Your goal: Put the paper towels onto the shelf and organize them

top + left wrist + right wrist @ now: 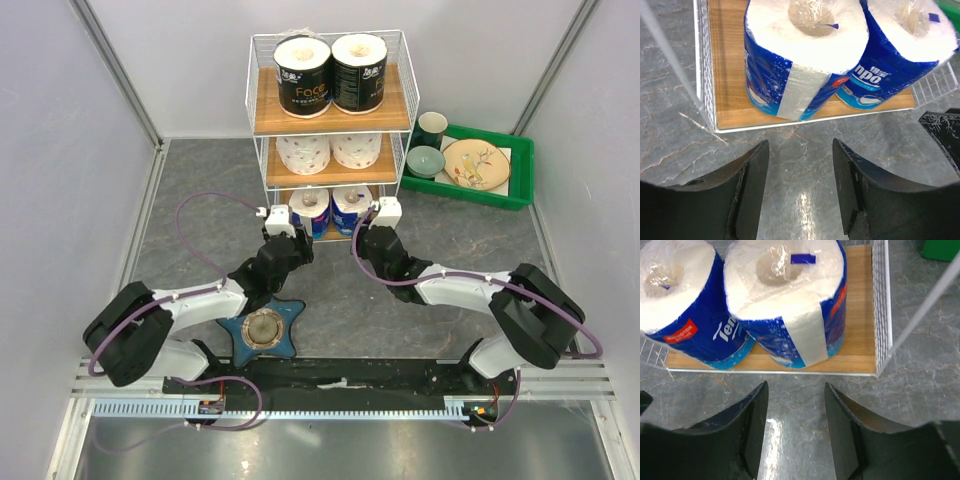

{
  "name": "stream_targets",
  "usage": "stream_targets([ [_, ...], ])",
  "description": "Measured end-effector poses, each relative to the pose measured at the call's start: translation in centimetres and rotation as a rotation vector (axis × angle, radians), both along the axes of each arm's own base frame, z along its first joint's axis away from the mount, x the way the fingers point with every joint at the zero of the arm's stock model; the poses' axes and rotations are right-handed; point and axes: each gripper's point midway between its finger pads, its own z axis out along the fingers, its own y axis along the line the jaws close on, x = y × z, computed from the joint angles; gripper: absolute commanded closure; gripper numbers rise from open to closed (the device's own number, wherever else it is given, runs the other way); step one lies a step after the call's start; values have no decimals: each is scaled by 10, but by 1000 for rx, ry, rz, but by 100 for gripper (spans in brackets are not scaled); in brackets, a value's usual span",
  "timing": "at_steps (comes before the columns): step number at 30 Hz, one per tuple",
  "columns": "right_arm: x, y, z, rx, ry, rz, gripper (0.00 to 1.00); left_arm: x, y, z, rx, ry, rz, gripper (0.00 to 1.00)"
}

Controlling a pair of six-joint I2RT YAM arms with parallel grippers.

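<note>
- Left pincer (800, 150): jaws apart with nothing between them, held over bare table (670, 140) just short of the bottom tier of the shelf (727, 60).
- Straight ahead of it, a blue roll (790, 65) stands upright at the front edge of that tier. Its pale seam faces the pincer, and it is clear of the fingers.
- Ahead and to its right, the second blue roll (900, 55) stands upright, touching the first.
- Right pincer (796, 390): jaws also apart and empty, over the table just short of the same tier.
- Straight ahead of it stands the second blue roll. The first is ahead and to its left, and neither touches its fingers.
- Above and beyond both pincers, the middle tier holds two white rolls (303, 152) (356, 150) side by side. The top tier holds two black rolls (302, 75) (359, 72), also side by side.
- All six rolls stand on end on the shelf, two to a tier.
- Behind the left pincer, close by its arm, a star dish (288, 345) lies on the table.
- Well to the right of the right pincer, beside the shelf, sits a green tray (470, 199) of crockery.
</note>
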Motion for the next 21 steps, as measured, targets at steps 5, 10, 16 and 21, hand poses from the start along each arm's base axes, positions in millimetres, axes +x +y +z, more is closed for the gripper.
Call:
stream_targets([
  [5, 13, 6, -4, -7, -3, 6, 46, 9, -6, -8, 27, -19, -2, 42],
  [10, 24, 11, -8, -27, -6, 11, 47, 18, -11, -14, 55, -31, -6, 43],
  [16, 35, 12, -13, -55, -12, 9, 48, 25, -17, -16, 77, -46, -16, 43],
  [21, 44, 11, -19, -76, -12, 3, 48, 27, -18, -19, 91, -50, -20, 43],
])
